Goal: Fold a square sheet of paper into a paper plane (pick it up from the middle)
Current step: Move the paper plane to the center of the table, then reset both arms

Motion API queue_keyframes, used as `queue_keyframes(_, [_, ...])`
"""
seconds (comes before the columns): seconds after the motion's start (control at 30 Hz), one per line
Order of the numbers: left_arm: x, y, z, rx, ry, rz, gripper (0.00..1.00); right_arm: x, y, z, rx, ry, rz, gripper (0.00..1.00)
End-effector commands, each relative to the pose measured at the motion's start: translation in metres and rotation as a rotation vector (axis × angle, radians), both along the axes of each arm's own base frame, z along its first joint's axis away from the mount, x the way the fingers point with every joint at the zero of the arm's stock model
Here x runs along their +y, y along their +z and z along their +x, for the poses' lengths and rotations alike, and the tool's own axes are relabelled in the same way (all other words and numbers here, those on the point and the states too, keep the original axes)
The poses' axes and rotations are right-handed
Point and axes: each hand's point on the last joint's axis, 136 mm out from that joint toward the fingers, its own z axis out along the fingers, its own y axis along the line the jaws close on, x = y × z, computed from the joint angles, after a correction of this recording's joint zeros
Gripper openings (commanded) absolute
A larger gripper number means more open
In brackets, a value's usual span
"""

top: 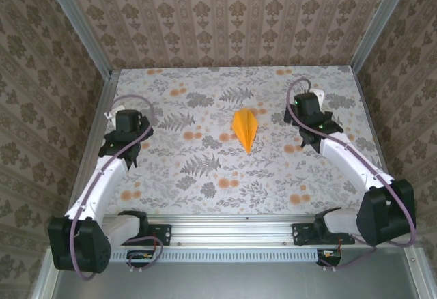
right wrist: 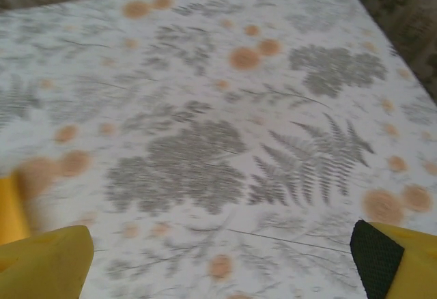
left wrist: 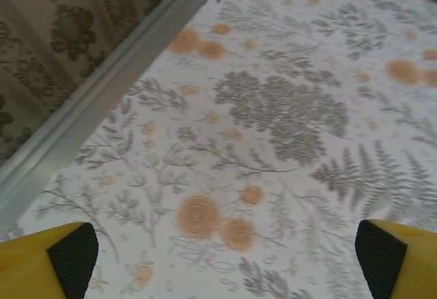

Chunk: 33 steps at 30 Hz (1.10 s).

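Well clear of table (top: 171, 196) edges, the paper plane (top: 245, 129) lies between left pincer (left wrist: 225, 254) and right pincer (right wrist: 222, 258), both agape.

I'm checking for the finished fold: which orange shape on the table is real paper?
The central paper plane: a plain orange pointed dart with a centre crease. The others are small blotchy flower prints.

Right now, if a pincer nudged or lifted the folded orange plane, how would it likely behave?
The paper plane looks thin and folded, so probably very light and apt to slide on the table when pushed. Its centre crease likely stiffens it lengthwise, yet a hard pinch would probably crumple it.
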Motion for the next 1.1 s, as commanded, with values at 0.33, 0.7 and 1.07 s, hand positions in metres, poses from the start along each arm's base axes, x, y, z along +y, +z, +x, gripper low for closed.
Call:
queue_keyframes(0.33, [0.014,-0.024,0.021,-0.162,-0.164,0.25,1.0,-0.069,-0.06,-0.023,-0.192,-0.065,0.009,1.0])
queue_keyframes(0.7, [-0.022,-0.045,0.045,-0.281,-0.42,0.239,1.0,-0.039,-0.053,0.013,-0.358,0.139,0.024,1.0])
queue_keyframes(1.07, [-0.022,-0.069,0.068,-0.275,-0.447,0.174,1.0,-0.018,-0.076,0.021,-0.382,0.26,0.036,1.0])
